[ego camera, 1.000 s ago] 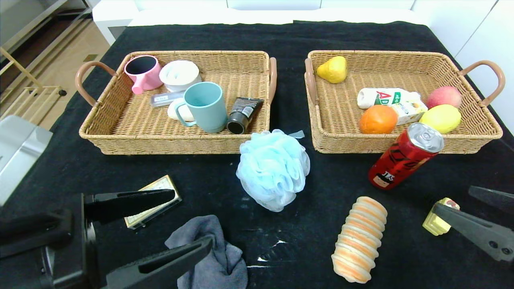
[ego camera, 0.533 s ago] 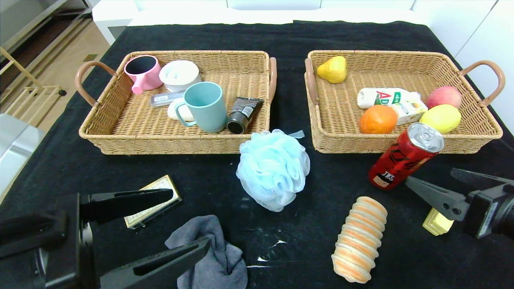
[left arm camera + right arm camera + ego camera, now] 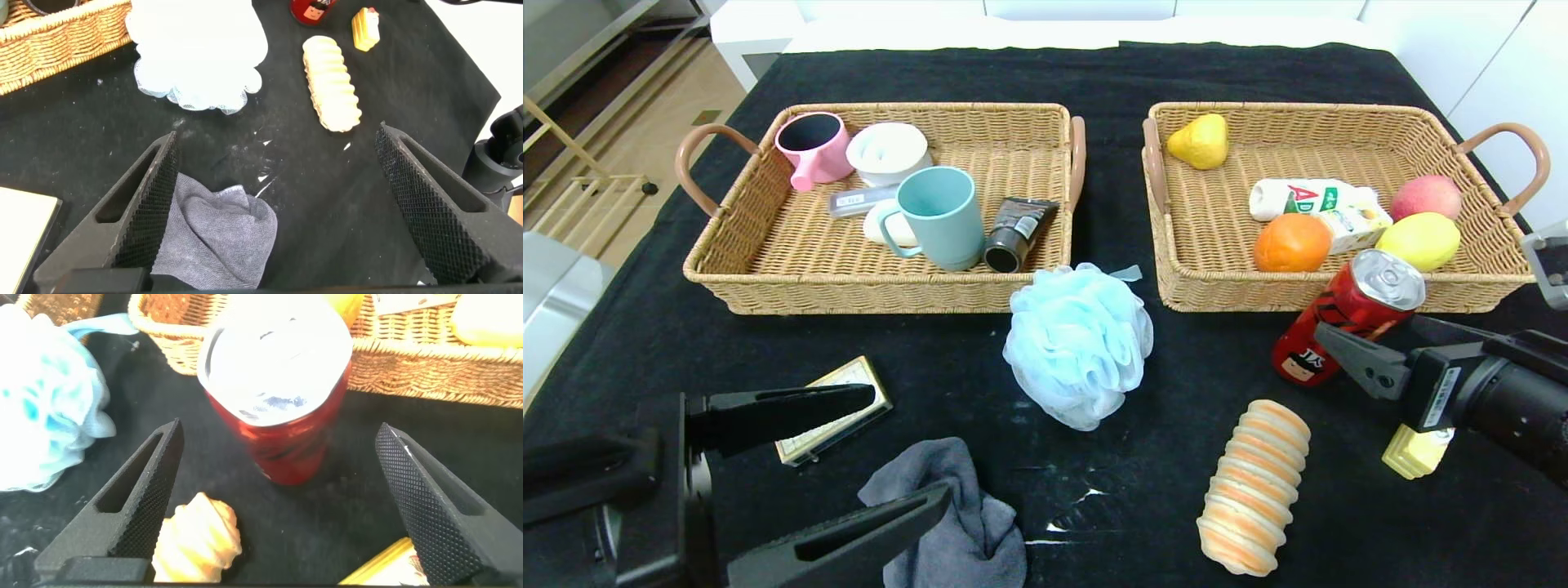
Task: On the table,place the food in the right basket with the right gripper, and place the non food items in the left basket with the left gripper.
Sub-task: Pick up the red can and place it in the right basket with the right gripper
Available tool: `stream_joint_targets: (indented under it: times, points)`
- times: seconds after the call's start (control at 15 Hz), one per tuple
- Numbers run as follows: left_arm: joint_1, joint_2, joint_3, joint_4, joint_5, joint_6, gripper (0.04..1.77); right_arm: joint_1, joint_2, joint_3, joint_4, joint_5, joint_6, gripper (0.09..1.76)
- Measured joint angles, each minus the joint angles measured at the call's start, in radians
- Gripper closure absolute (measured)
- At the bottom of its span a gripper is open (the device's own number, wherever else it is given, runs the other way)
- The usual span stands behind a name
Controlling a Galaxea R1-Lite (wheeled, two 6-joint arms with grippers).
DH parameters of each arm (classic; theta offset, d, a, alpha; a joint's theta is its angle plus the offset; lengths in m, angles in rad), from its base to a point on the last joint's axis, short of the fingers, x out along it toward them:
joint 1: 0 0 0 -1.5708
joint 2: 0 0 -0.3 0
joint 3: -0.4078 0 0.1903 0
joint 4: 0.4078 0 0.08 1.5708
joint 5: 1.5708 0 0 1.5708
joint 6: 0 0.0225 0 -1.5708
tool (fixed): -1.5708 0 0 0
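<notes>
The red drink can point(image 3: 1347, 327) with a silver top stands tilted at centre right of the head view, just in front of the right wicker basket point(image 3: 1486, 278); a small cartoon face with dark characters marks its lower end, the rest unreadable. Inside that basket a white bottle point(image 3: 1298, 198) shows red letters "AD".

Since a second ago the right tool point(image 3: 1372, 347) has moved from the lower right corner up and inward to the can. Its fingers stand wide apart and grip nothing; in the right wrist view the can point(image 3: 282, 400) sits between and just beyond the two fingertips point(image 3: 167, 441).

The left tool point(image 3: 907, 445), at lower left, is spread wide and empty, unmoved, straddling a grey cloth point(image 3: 216, 237) on the black desk point(image 3: 1176, 367). The pale blue bath pouf point(image 3: 1078, 343) lies at centre.
</notes>
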Motion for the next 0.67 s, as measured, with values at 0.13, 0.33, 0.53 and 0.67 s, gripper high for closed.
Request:
stream_joint_targets:
  times: [0.13, 0.33, 0.53, 0.67]
  points:
    - [0.0, -0.001, 0.0, 0.0, 0.0, 0.0, 0.09, 0.0, 0.02, -0.006, -0.028, -0.014, 0.005, 0.14]
    - [0.0, -0.001, 0.001, -0.001, 0.001, 0.0, 0.09, 0.001, 0.059, -0.006, -0.105, -0.034, 0.006, 0.14]
    - [0.0, -0.003, 0.0, -0.001, 0.001, 0.0, 0.09, 0.001, 0.101, 0.002, -0.153, -0.058, 0.007, 0.14]
    - [0.0, -0.003, 0.0, 0.0, 0.001, 0.001, 0.09, 0.001, 0.13, 0.007, -0.21, -0.06, 0.007, 0.14]
